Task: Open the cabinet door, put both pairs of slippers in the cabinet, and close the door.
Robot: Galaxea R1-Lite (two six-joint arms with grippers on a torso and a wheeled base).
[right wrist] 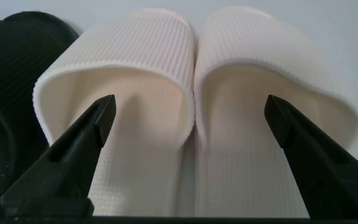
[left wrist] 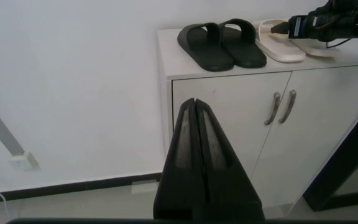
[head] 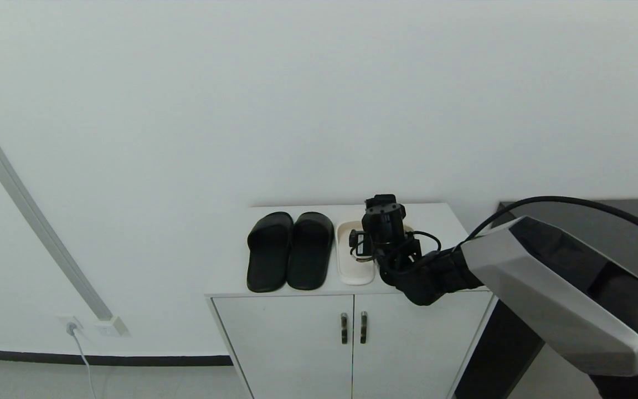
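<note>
In the head view the cabinet stands against the wall with both doors shut and its two handles side by side at the middle seam. On the cabinet's top the black slippers lie toward its left end, and the cream slippers lie just beside them nearer the middle, largely covered by the wrist of the right arm, which hangs over the top from the cabinet's right side. The right jaws themselves are hidden here. A wall socket with a cable sits low on the wall, well apart from the cabinet's left side. The left wrist view shows the left jaws pressed together with nothing between them, low in front of the cabinet and apart from its doors. It also shows both cream slippers partly covered on the top. The right wrist view shows the right jaws spread wide and holding nothing, one tip at the strap opening of each cream slipper; contact cannot be told. The edge of a black slipper lies just beside the pair.
</note>
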